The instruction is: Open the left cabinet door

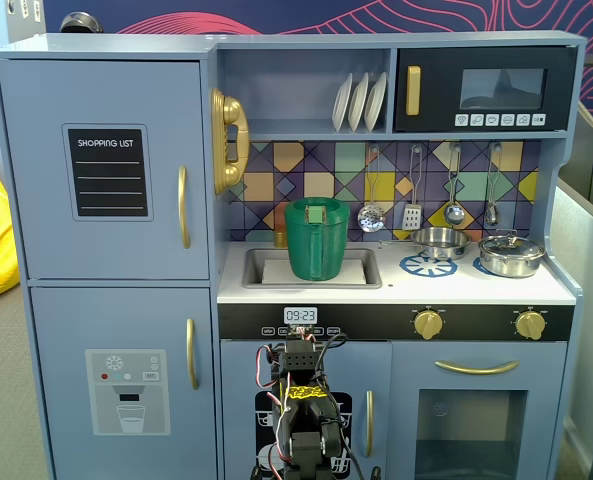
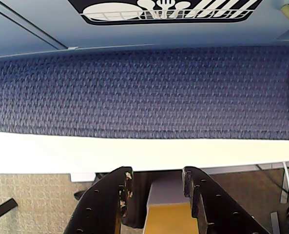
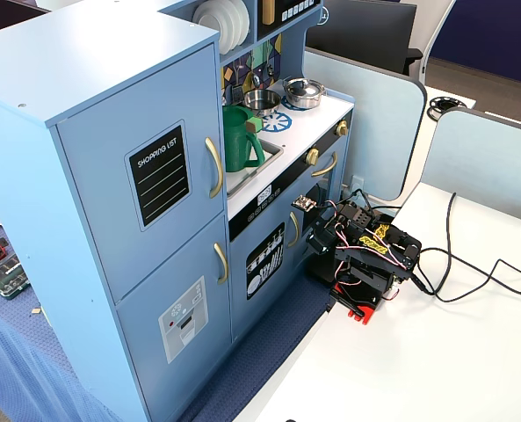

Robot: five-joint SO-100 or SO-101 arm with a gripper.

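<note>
The left cabinet door (image 1: 106, 100) is the upper blue-grey door with a black SHOPPING LIST panel (image 1: 108, 172) and a vertical gold handle (image 1: 183, 207). It is shut in both fixed views, and shows again with its handle (image 3: 214, 167) on the tall left unit (image 3: 111, 105). My arm (image 3: 361, 255) sits folded on the white table in front of the kitchen's lower middle doors, well below and to the right of that handle; it also shows from the front (image 1: 301, 420). In the wrist view my gripper (image 2: 156, 171) points down at the table edge, its jaws apart and empty.
A lower door with a dispenser graphic (image 1: 126, 390) sits under the task door. A green pitcher (image 1: 316, 240) stands in the sink. Blue cloth (image 2: 144, 92) lies between the kitchen's base and the white table (image 3: 418, 352). Cables (image 3: 471, 272) trail to the right of the arm.
</note>
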